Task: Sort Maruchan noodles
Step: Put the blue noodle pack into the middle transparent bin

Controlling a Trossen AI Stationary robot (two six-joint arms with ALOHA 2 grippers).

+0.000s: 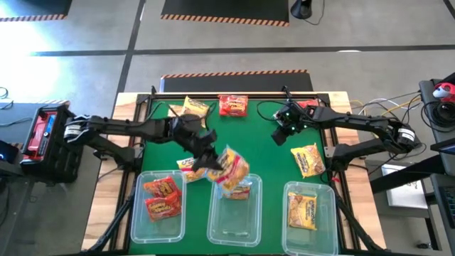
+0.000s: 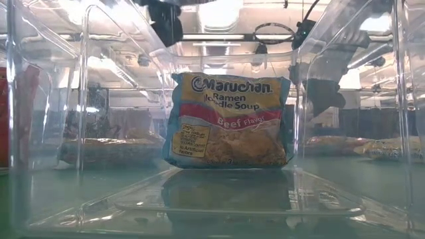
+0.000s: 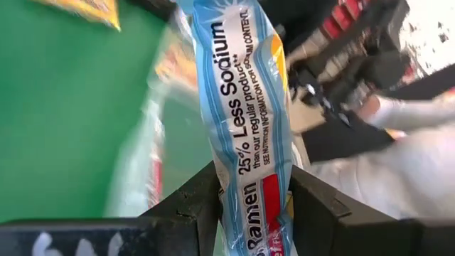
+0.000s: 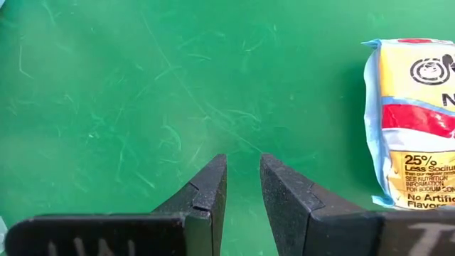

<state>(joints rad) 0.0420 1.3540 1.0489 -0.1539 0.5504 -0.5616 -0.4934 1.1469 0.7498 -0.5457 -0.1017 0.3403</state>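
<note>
My left gripper is shut on a blue-edged yellow Maruchan packet, held above the far rim of the middle clear tub. A packet of the same kind stands on edge at that tub's far end. The left tub holds two red packets. The right tub holds a yellow one. My right gripper hangs partly open over bare green mat at the far right, with a yellow packet lying flat beside it. My left gripper pinches the packet between its two fingers, which press on its two flat faces near one end. It comes from the table's left, slanting a little downward. The packet sticks out past the fingertips, on edge and lifted clear of the mat and the tub.
Loose packets lie on the green mat: two yellow ones and two red ones at the far edge, one under my left arm, one near the right. Bare mat lies in the middle.
</note>
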